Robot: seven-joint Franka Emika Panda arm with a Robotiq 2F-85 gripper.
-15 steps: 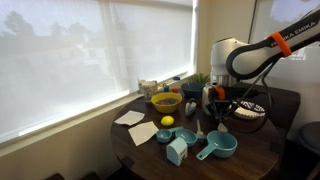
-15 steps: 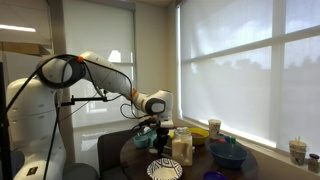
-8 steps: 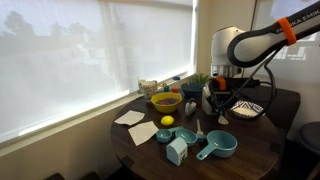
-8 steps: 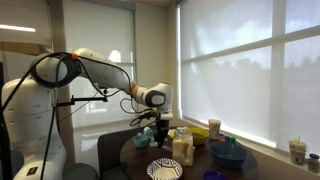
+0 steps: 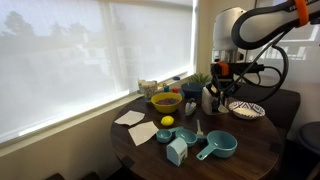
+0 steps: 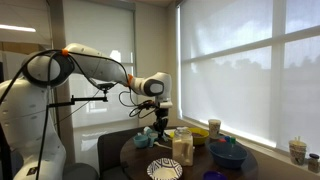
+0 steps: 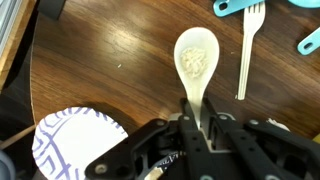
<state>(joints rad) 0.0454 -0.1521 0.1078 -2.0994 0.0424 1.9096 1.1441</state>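
Hand (image 7: 195, 115) drawn nearly together, its two dark fingers clamped on the slim handle of a white spoon (image 7: 196, 58). The spoon juts straight out from the hand, held in the air over the tabletop (image 7: 110, 60) and touching nothing else. Its bowl is a smooth, pale oval with a mottled, speckled patch at the centre. The tabletop is dark brown wood with a low sheen and a rounded edge. In the wrist view, a thin white fork (image 7: 247, 50), plastic by the look of it, lies flat just beside the spoon's bowl. A round plate (image 7: 75, 150) with a white middle and a blue lattice rim sits towards the hand's side. Glossy teal measuring scoops (image 7: 232, 6) lie farther off. In both exterior views the hand (image 5: 224, 76) (image 6: 160, 108) hangs above the table beside the plate (image 5: 246, 109).
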